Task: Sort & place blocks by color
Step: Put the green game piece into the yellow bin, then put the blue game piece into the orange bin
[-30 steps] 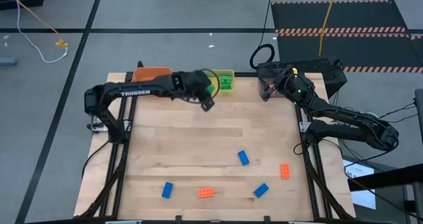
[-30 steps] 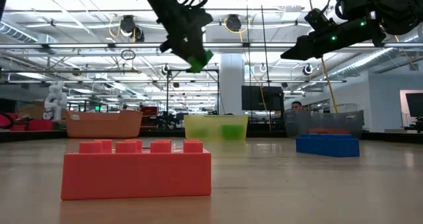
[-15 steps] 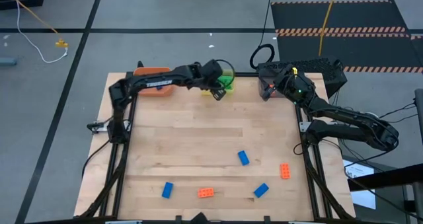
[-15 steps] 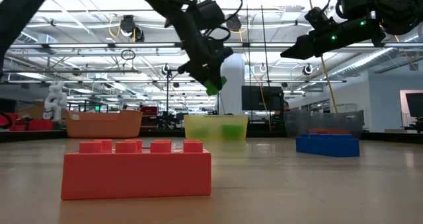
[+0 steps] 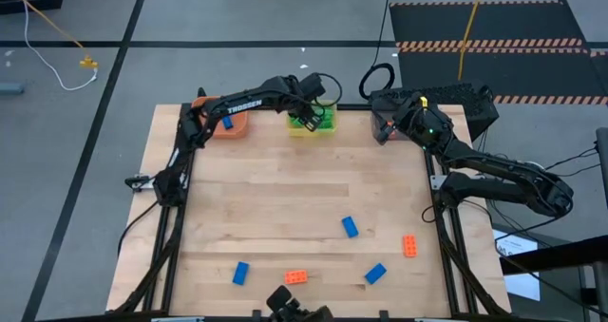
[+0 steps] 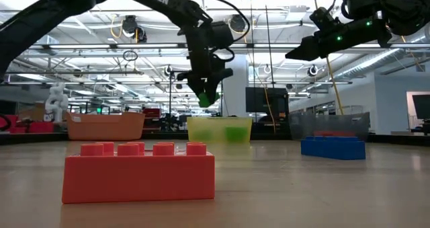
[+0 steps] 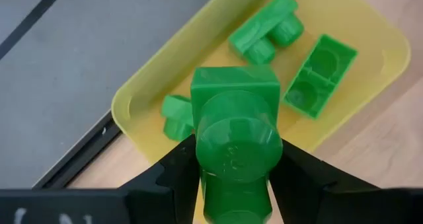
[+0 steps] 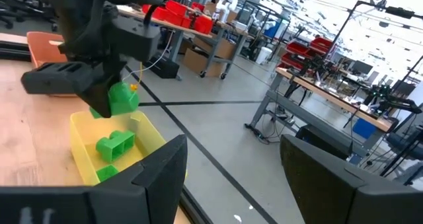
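The left gripper [image 7: 232, 184] hung over the yellow bin [image 5: 312, 121] at the table's [image 5: 285, 198] far edge, fingers pinching a green block [image 7: 234, 128] whose long axis seemed to point down into it. "TROSSEN" showed on that arm. Blue [image 5: 350, 227] and orange blocks [image 5: 295, 277] lay scattered across the open near half. The right gripper [image 8: 231, 178] waited by the grey bin, fingers spread.

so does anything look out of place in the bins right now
One thing: a small blue studded plastic brick seems to lie in the orange rectangular bin, the wrong colour for it. The left claw holding a green brick over the yellow bin looks normal.
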